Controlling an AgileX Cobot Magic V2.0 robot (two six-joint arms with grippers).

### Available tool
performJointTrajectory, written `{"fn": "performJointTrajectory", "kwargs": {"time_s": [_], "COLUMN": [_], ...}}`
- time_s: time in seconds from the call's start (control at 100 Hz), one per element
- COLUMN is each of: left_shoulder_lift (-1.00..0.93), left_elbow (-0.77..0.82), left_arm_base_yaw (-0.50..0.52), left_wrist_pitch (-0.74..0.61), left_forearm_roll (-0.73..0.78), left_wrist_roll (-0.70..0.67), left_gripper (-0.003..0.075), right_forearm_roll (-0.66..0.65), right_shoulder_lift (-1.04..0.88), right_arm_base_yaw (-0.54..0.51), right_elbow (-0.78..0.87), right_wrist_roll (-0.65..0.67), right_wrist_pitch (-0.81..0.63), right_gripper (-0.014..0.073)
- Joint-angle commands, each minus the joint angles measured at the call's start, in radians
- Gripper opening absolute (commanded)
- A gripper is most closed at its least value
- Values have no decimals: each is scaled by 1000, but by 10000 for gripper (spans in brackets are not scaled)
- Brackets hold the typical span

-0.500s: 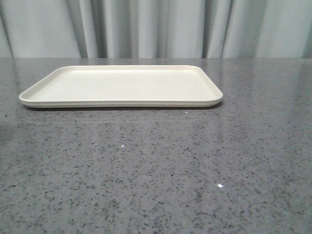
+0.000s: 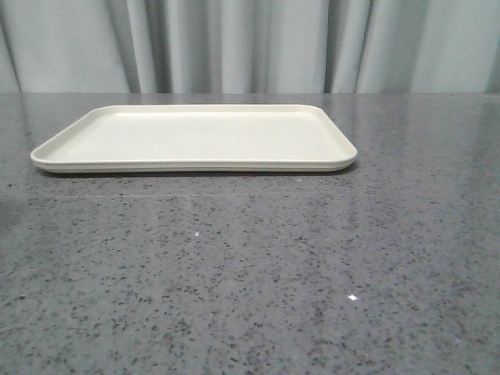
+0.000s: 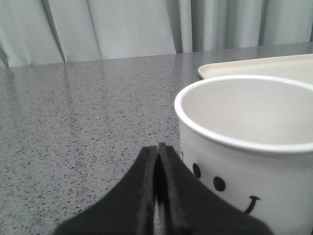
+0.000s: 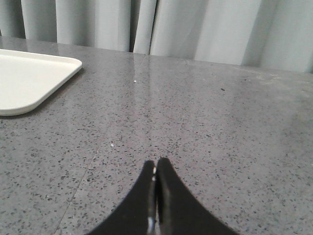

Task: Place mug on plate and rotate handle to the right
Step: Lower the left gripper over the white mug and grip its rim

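Observation:
The cream plate [image 2: 195,137] lies empty at the middle back of the table; a corner of it shows in the left wrist view [image 3: 259,67] and in the right wrist view [image 4: 29,81]. The white mug [image 3: 244,147] with its smiley face stands upright on the table, close beside my left gripper [image 3: 157,149], which is shut and empty. The mug's black handle is hidden. The mug and both grippers are out of the front view. My right gripper [image 4: 156,164] is shut and empty over bare table, to the side of the plate.
The table is grey speckled stone [image 2: 258,266]. A pale pleated curtain [image 2: 250,47] hangs along its far edge.

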Motion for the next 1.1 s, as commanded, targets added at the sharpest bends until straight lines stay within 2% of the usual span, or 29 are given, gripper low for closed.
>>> {"fn": "performJointTrajectory", "kwargs": {"time_s": [0.0, 0.44, 0.54, 0.63, 0.77, 0.97, 1.09], "left_shoulder_lift": [-31, -31, -31, -31, -15, 102, 209], "left_elbow": [12, 3, -36, -95, -204, -388, -500], "left_arm_base_yaw": [2, 2, 2, 2, 2, 2, 2], "left_wrist_pitch": [-96, -103, -81, -40, 14, 227, 326], "left_forearm_roll": [-7, -13, -25, -25, -74, -114, -151], "left_wrist_roll": [-9, -9, -9, -9, -9, -9, -9], "left_gripper": [-20, -20, -20, -20, -20, -20, -20], "right_forearm_roll": [-5, -5, 5, 62, 122, 123, 123], "right_shoulder_lift": [-19, -19, -19, -16, 21, 156, 255], "right_arm_base_yaw": [-7, -7, -7, -7, -7, -7, -7], "right_elbow": [2, 1, -3, -33, -136, -392, -546], "right_wrist_roll": [1, 1, 2, 2, 2, 2, -2], "right_wrist_pitch": [-82, -113, -190, -181, -66, 303, 444], "right_gripper": [-65, -65, -65, -65, -65, -65, -65]}}
